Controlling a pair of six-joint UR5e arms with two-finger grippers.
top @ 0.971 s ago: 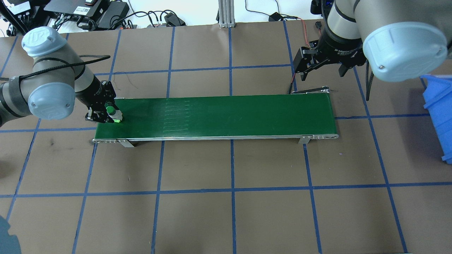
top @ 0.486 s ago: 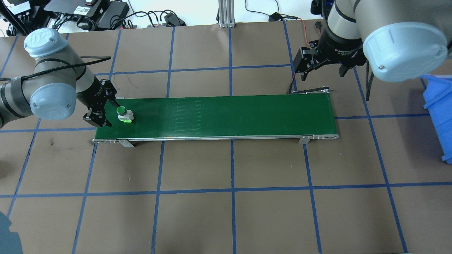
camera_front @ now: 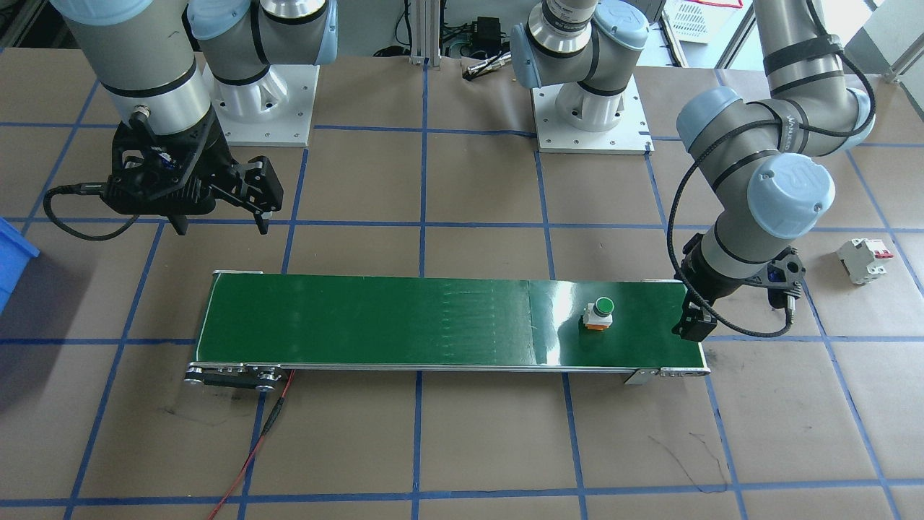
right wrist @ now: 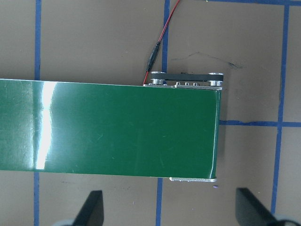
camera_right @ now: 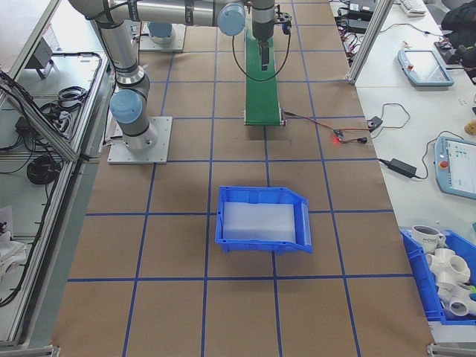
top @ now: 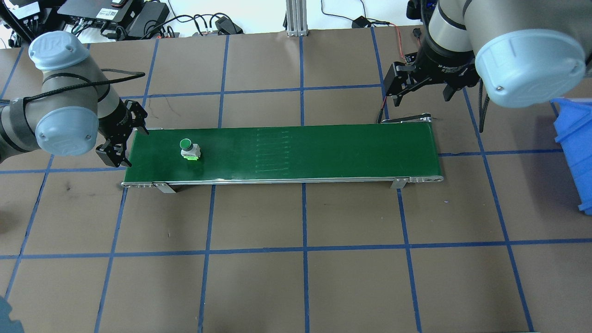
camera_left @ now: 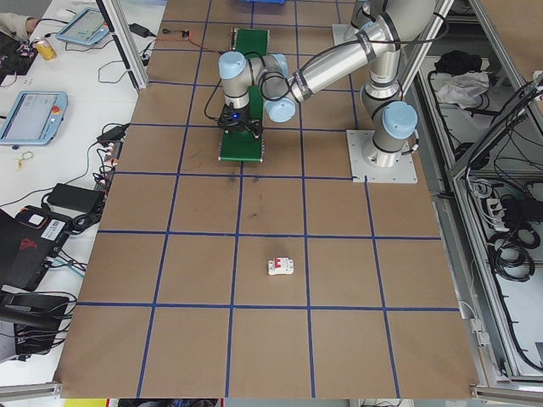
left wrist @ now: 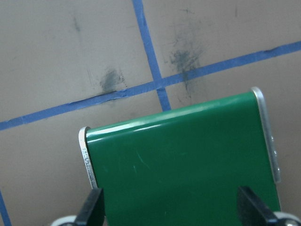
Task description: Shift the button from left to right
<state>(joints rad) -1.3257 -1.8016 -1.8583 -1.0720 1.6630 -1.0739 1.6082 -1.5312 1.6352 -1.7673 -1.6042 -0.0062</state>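
The button, with a green cap, white body and orange base, stands upright and free on the green belt near its left end; it also shows in the front-facing view. My left gripper is open just off that end of the belt, a short way left of the button and apart from it. Its wrist view shows only the belt end between the spread fingers. My right gripper hangs open above the table behind the belt's right end, holding nothing.
A blue bin stands at the table's right edge. A white block with a red switch lies on the table beyond the left arm. A red wire runs from the belt's right end.
My left gripper has opened, let go of the button and drawn back left off the belt end. The button has travelled right along the belt. The right arm has not moved.
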